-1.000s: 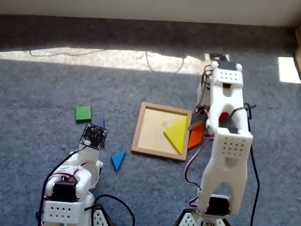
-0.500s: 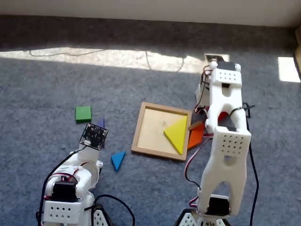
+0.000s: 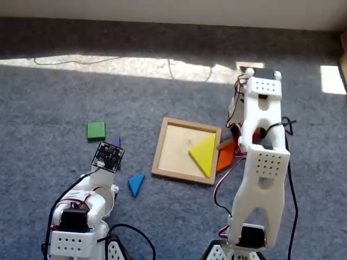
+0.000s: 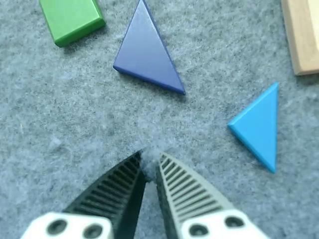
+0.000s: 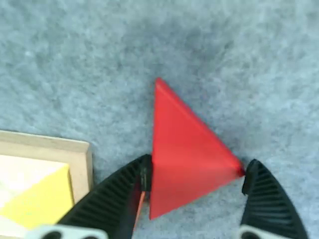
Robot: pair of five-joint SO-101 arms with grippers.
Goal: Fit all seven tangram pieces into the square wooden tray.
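The square wooden tray (image 3: pixel 162 147) lies mid-carpet with a yellow triangle (image 3: pixel 204 153) in it, whose tip overlaps the right rim. An orange piece (image 3: pixel 226 156) lies just outside that rim. In the right wrist view my right gripper (image 5: pixel 197 172) is shut on a red triangle (image 5: pixel 187 149), one finger on each side of it, next to the tray's corner (image 5: pixel 50 144). My left gripper (image 4: pixel 150 162) is shut and empty above the carpet. Ahead of it lie a dark blue triangle (image 4: pixel 147 52), a green square (image 4: pixel 72 19) and a light blue triangle (image 4: pixel 259 127).
The right arm (image 3: pixel 263 157) stretches over the carpet right of the tray and hides what lies under it. The left arm (image 3: pixel 81 216) sits at the near left. Cables (image 3: pixel 179 70) trail across the sunlit strip at the back.
The right arm's wrist has shifted slightly away from the near edge, and the dark finger seen by the tray's right rim still shows. The left arm has not moved.
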